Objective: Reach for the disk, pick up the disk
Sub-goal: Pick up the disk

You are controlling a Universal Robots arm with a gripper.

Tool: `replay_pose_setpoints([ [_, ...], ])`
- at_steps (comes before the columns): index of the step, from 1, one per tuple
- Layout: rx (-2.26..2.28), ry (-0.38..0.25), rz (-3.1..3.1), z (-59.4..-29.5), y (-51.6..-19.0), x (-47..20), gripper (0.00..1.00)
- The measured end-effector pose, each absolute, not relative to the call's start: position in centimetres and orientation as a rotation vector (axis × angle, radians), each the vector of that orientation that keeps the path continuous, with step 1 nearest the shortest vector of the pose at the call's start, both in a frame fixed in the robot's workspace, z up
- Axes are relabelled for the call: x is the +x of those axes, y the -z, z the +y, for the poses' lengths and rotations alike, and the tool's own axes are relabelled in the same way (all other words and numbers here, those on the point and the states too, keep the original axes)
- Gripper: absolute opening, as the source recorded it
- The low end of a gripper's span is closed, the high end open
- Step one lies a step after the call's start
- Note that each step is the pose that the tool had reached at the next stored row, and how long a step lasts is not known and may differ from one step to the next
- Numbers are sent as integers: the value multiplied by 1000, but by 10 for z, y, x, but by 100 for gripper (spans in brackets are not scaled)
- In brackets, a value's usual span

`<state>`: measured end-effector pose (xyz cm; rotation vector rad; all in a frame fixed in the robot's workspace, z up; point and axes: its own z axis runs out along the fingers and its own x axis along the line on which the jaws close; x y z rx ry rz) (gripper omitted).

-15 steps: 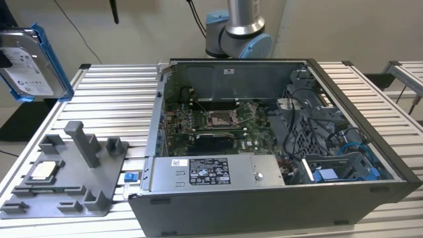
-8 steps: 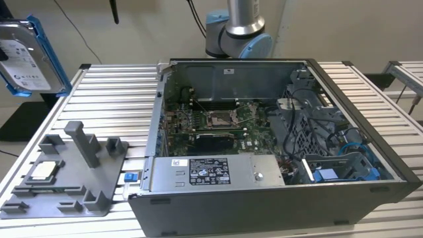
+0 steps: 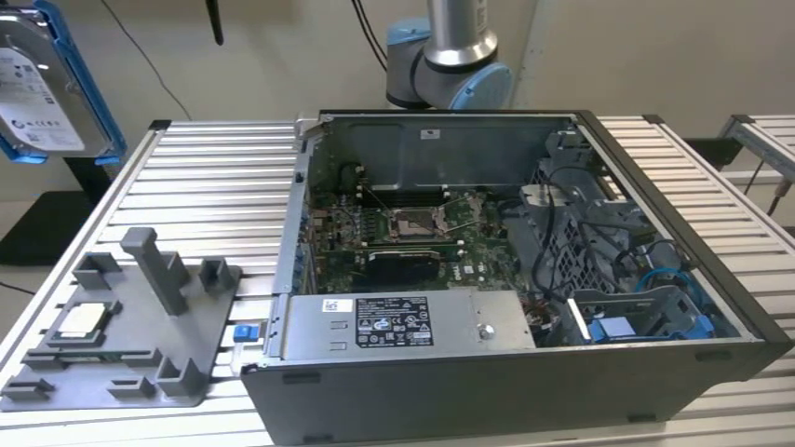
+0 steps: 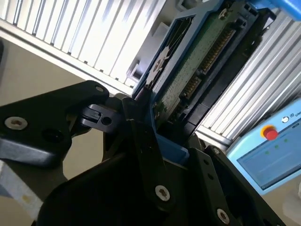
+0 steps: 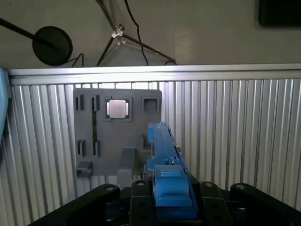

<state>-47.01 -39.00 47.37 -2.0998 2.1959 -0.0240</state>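
Note:
The disk (image 3: 37, 88), a silver-grey drive with a white label in a blue carrier, hangs high in the air at the exterior view's far left, well above the table. In the second wrist view the disk (image 4: 197, 61) shows its green circuit board and blue frame, with my gripper (image 4: 164, 127) shut on its end and black fingers (image 4: 141, 113) pressed against it. In the first wrist view the disk (image 5: 162, 141) is edge-on, rising out of my gripper (image 5: 171, 193).
An open computer case (image 3: 695, 307) stands on the slatted metal table (image 3: 211, 186). A grey fixture (image 3: 137, 363) at the exterior view's left carries a white-topped chip (image 3: 81, 319); a small blue bracket (image 3: 245, 331) lies beside it. The arm's base (image 3: 448, 65) is behind the case.

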Motion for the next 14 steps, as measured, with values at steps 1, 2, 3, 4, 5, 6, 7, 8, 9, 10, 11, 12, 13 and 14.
replay_pose_setpoints([
  [1,-2100,24,2196,-390,-476,-470,0],
  [2,-2100,24,2196,-390,-478,-470,0],
  [3,-2100,24,2196,-390,-479,-470,0],
  [4,-2100,24,2196,-390,-481,-470,0],
  [5,-2100,24,2196,-390,-481,-470,0],
  [6,-2100,24,2196,-390,-481,-470,0],
  [7,-2099,24,2195,-390,-481,-470,0],
  [8,-2099,24,2195,-390,-481,-470,0],
  [9,-2099,24,2195,-390,-481,-470,0],
  [10,-2099,24,2195,-390,-481,-470,0],
  [11,-2099,24,2196,-390,-481,-470,0],
  [12,-2099,24,2195,-390,-481,-470,0],
  [13,-2099,24,2195,-390,-481,-470,0],
  [14,-2099,24,2195,-390,-481,-470,0],
])
